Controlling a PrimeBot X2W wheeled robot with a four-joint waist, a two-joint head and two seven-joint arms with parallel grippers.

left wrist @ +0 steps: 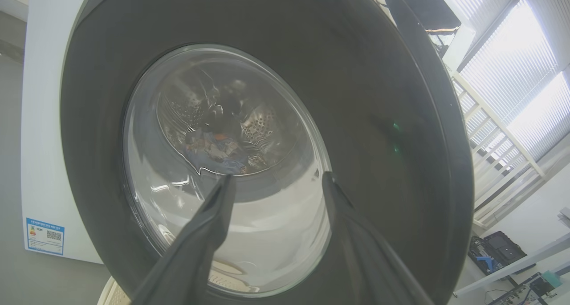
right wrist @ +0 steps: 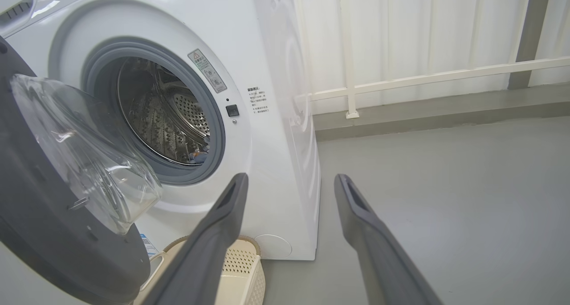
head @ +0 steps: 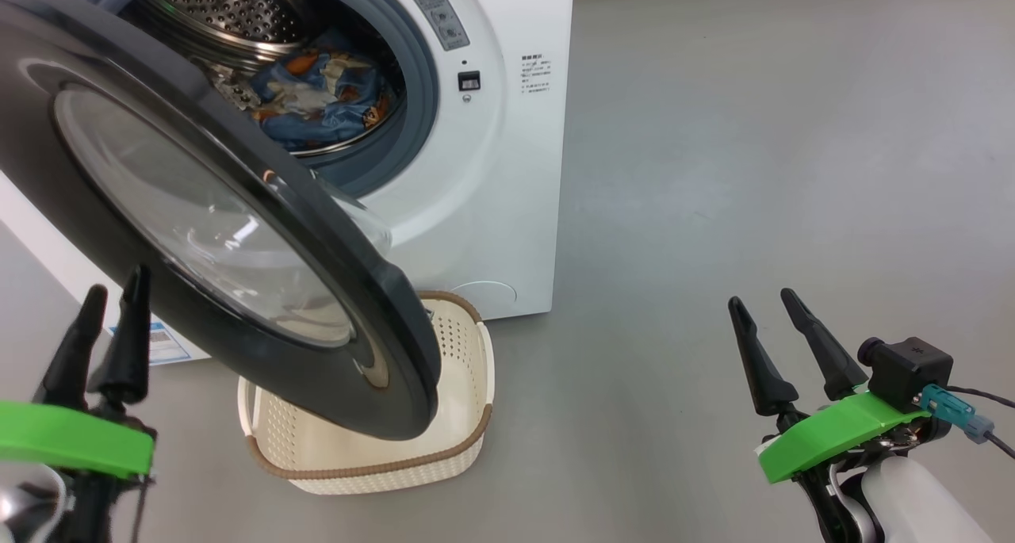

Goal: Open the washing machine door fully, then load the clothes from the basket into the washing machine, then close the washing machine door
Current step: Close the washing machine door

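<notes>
floor: grey and smooth; the washer and basket stand on it.
washer: white front-loader at upper left of the head view. Its mouth is uncovered, with a grey gasket round it.
door: black ring with a clear glass bowl, swung out on the washer's left side. It stands away from the mouth, and in the head view it overlaps the basket's left part.
drum: perforated steel, seen through the mouth.
basket: cream with a brown rim, on the floor just in front of the washer's base, under the door's lower edge.
clothes: blue bundle with orange and cream print, lying low inside the drum. They also show through the door glass in the left wrist view.
right gripper: lower right, well apart from the washer. Its fingers are spread with nothing between them, over bare floor.
left gripper: lower left, just beside the door's outer face. Its fingers are spread, grip nothing and point at the glass. Can't tell if they touch the door.
sticker: blue label low on the washer front.
</notes>
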